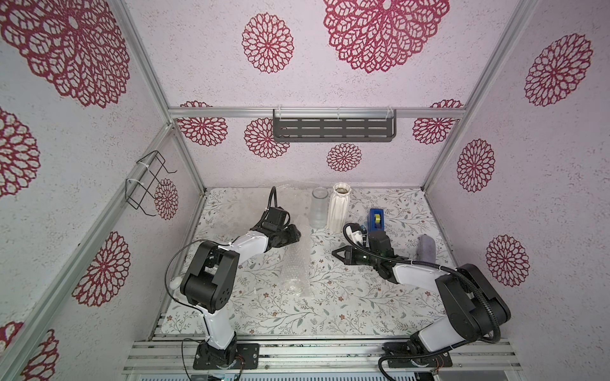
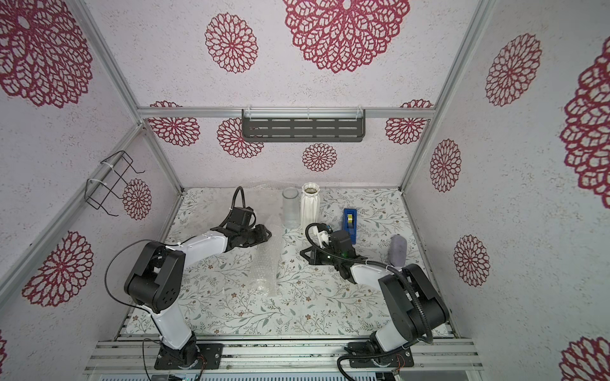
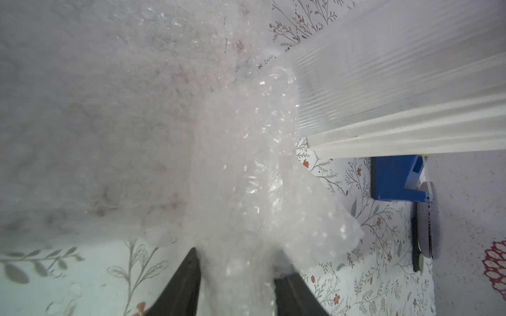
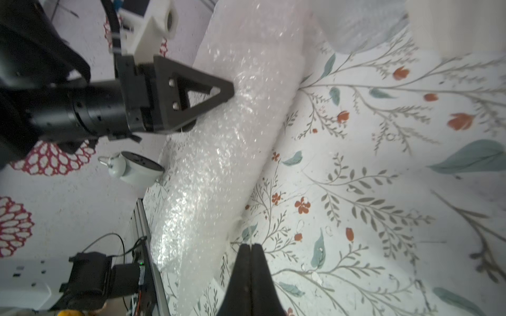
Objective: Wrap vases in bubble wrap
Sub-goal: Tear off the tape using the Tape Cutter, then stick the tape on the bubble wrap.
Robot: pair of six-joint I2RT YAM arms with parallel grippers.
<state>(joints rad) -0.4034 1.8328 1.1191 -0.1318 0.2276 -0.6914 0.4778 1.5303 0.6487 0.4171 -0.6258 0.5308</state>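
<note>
Left gripper [image 3: 235,257] pinches the crinkly translucent bubble wrap [image 3: 246,177] roll lying on the floral-print table [image 1: 363,297], while the right gripper [image 4: 250,247], pressed together and empty, hangs beside it.

Vases: I saw two upright, clear glass vase [image 1: 319,207] and white ribbed vase [image 1: 339,207].
Bubble wrap roll [image 1: 297,264]: I counted one.
Tape dispenser [image 1: 376,219]: one was there.
</note>
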